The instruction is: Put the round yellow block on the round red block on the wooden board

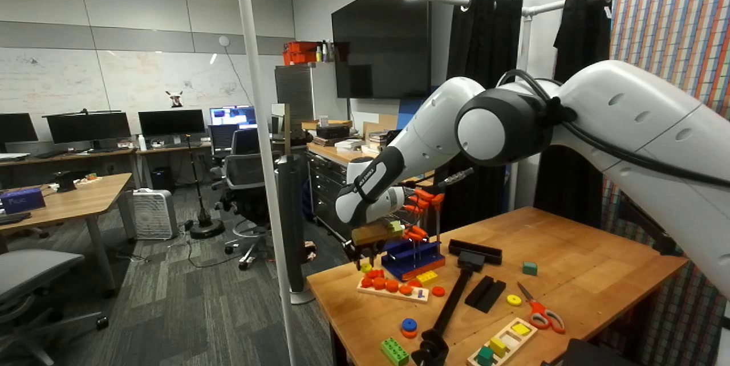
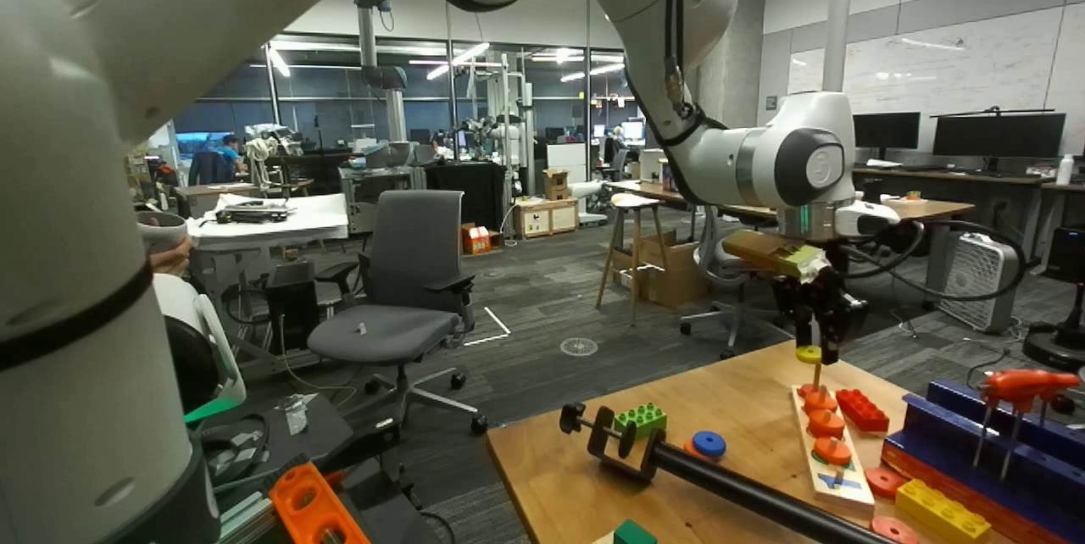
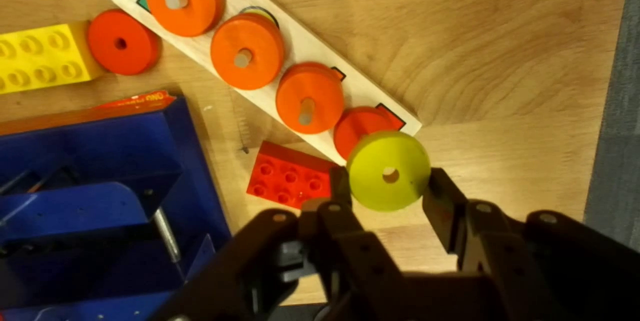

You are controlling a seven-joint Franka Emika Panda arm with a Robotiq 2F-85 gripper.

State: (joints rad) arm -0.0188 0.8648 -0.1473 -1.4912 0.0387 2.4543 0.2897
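My gripper [image 3: 388,179] is shut on the round yellow block [image 3: 387,163], one finger on each side, and holds it level with its centre hole facing up. The wooden board [image 3: 315,43] with pegs lies below. In the wrist view the round red block [image 3: 357,126] sits at the board's end, partly hidden by the yellow block. In an exterior view the yellow block [image 2: 807,354] is just above the end peg, with the red block [image 2: 809,391] at the peg's foot. The yellow block [image 1: 365,268] also shows low over the board's far end in an exterior view.
Several orange-red discs [image 3: 247,51] sit on the other pegs. A red brick [image 3: 290,173] lies beside the board. A blue tool rack [image 3: 100,206] and a yellow brick [image 3: 45,56] stand nearby. A black clamp [image 1: 456,297], scissors [image 1: 542,314] and a loose yellow disc [image 1: 514,300] lie farther off.
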